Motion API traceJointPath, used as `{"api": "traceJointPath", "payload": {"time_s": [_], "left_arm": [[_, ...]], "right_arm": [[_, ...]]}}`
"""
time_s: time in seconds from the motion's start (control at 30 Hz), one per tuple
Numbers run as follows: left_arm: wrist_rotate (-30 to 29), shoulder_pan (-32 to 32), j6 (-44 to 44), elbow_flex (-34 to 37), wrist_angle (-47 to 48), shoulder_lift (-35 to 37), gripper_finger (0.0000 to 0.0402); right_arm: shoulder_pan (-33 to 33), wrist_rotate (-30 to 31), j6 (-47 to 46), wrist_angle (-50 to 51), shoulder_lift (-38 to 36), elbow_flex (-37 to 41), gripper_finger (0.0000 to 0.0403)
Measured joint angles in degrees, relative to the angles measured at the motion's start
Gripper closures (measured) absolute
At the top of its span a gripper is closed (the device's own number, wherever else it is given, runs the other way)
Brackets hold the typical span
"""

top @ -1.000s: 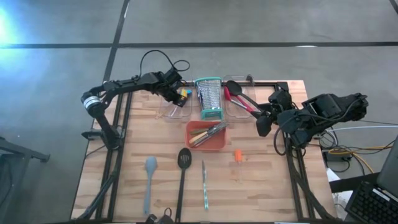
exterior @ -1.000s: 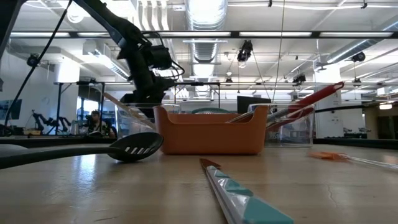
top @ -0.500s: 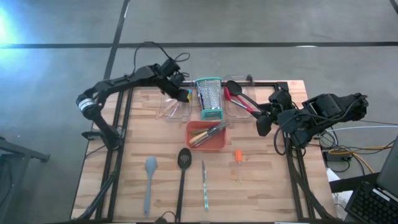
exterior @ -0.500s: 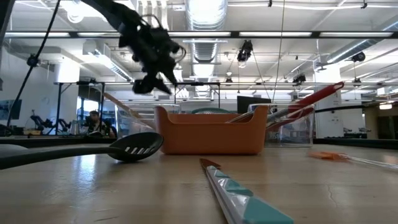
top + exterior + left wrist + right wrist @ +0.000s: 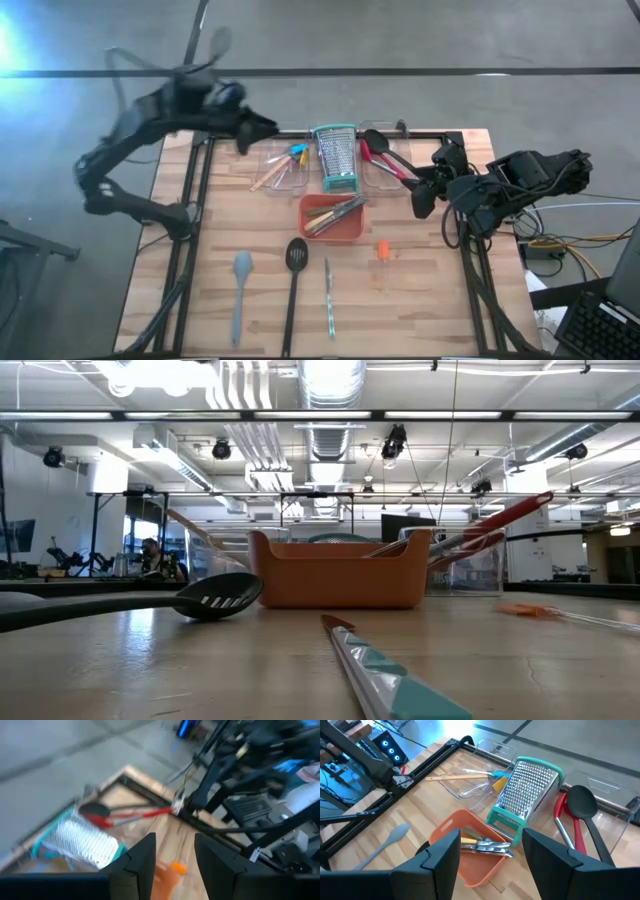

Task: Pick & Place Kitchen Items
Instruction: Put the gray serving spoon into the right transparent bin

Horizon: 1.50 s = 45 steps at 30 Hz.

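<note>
The left gripper (image 5: pixel 243 131) hangs over the far left edge of the tabletop (image 5: pixel 200 290), just beside the left clear bin (image 5: pixel 281 170); its 2 fingers (image 5: pixel 142 865) stand apart with nothing between them. The right gripper (image 5: pixel 421 202) waits near the right edge, its claw wide and empty. In the left bin lie a wooden tool (image 5: pixel 268 177) and blue and yellow tools (image 5: pixel 298 152). The orange tray (image 5: pixel 332 219) in the middle holds small knives (image 5: pixel 485 846). Near the front edge lie a grey spatula (image 5: pixel 240 290), a black slotted turner (image 5: pixel 294 280) and a teal-handled knife (image 5: pixel 328 295).
</note>
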State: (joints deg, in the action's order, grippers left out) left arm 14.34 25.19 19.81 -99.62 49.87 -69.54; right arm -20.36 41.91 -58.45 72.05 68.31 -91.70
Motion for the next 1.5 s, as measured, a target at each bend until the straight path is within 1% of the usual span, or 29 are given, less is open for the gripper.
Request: {"api": "traceJointPath", "payload": {"time_s": [0.17,0.3,0.4,0.5,0.6,0.7,0.87,1.07,1.23,1.37,1.5], "left_arm": [[-12.2,-12.6,-0.2,-0.6,1.2,7.6,0.0271],[-20.7,-24.5,4.0,-0.6,8.5,9.4,0.0277],[-28.0,-33.4,10.8,-0.5,16.4,8.2,0.0284],[-34.0,-41.5,20.2,-0.5,23.1,5.6,0.0291],[-38.2,-47.9,28.9,-0.5,27.0,2.4,0.0295],[-41.1,-52.3,38.1,-0.5,30.7,-1.1,0.0296],[-39.9,-55.4,52.6,-0.4,36.3,-7.4,0.0296],[-31.5,-56.3,64.3,-0.4,40.0,-14.3,0.0296],[-27.4,-57.4,69.6,-0.5,40.3,-19.0,0.0296],[-21.4,-58.1,75.4,-0.3,39.9,-23.5,0.0296],[-15.5,-60.0,80.7,-0.3,40.3,-25.6,0.0292]], "right_arm": [[0.0,0.0,0.4,-0.8,0.0,0.0,0.0197],[0.0,0.0,1.4,-0.8,0.0,0.0,0.0197],[0.0,0.0,1.7,-0.8,0.0,0.0,0.0197],[0.0,0.1,1.7,-0.8,0.0,0.0,0.0197],[0.0,0.1,2.4,-0.8,0.0,0.0,0.0197],[0.0,0.1,4.5,-0.8,0.0,0.0,0.0197],[0.0,-0.3,7.9,-0.7,0.0,0.0,0.0197],[0.1,-3.6,13.5,-0.2,-0.2,0.0,0.0197],[0.0,-7.7,16.1,1.9,-0.4,0.0,0.0197],[0.0,-8.1,16.1,6.2,-0.4,0.0,0.0197],[0.0,-8.1,16.2,9.2,-0.5,0.0,0.0197]]}}
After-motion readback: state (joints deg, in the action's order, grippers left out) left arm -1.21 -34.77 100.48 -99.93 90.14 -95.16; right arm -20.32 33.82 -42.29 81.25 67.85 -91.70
